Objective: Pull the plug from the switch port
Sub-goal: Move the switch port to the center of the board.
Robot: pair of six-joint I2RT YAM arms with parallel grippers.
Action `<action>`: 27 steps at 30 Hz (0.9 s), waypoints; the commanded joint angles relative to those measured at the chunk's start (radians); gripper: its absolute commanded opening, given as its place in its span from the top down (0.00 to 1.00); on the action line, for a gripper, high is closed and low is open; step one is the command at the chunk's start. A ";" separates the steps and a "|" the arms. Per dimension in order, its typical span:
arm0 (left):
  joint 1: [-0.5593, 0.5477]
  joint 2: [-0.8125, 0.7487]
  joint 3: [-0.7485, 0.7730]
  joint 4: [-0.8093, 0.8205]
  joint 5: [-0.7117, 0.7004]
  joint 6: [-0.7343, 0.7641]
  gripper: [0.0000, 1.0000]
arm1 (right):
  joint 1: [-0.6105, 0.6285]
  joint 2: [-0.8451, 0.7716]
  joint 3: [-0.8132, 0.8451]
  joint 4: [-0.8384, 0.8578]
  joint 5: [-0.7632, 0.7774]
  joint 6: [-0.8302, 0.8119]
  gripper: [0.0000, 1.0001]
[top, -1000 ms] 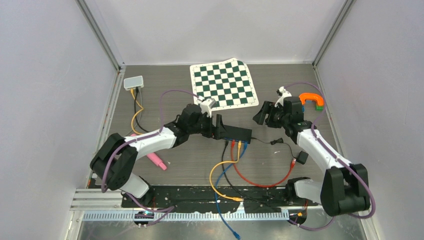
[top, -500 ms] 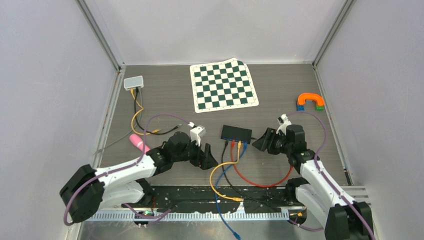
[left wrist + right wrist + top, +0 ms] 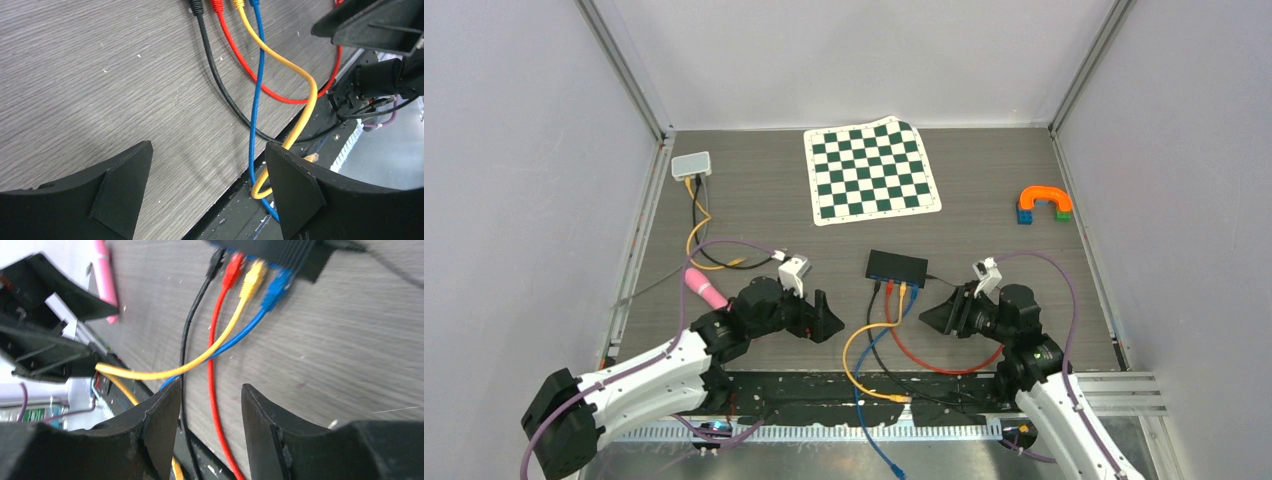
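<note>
Four plugs (image 3: 254,272) sit in the one switch (image 3: 897,266); my left pincer (image 3: 207,152) and right pincer (image 3: 211,390) both gape empty by the near edge of the table (image 3: 754,190).

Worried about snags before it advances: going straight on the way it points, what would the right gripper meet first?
Probably the red cable, in line with the gap of the right gripper; the black cable runs close beside. Depth is unclear.
</note>
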 commanded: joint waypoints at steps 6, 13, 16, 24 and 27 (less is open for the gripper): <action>-0.005 0.041 0.019 0.026 0.013 -0.001 0.16 | 0.392 0.205 0.001 0.213 0.305 0.180 0.51; -0.005 -0.022 -0.013 -0.007 -0.028 -0.010 0.17 | 0.704 0.334 0.000 0.426 0.618 0.330 0.51; -0.004 -0.045 -0.020 -0.018 -0.039 -0.014 0.17 | 0.781 0.435 0.035 0.498 0.709 0.349 0.51; -0.005 -0.099 -0.018 -0.060 -0.061 -0.009 0.15 | 0.895 0.722 0.013 0.820 0.762 0.501 0.56; -0.005 -0.115 -0.031 -0.055 -0.066 -0.017 0.15 | 0.938 0.788 0.057 0.805 0.807 0.492 0.56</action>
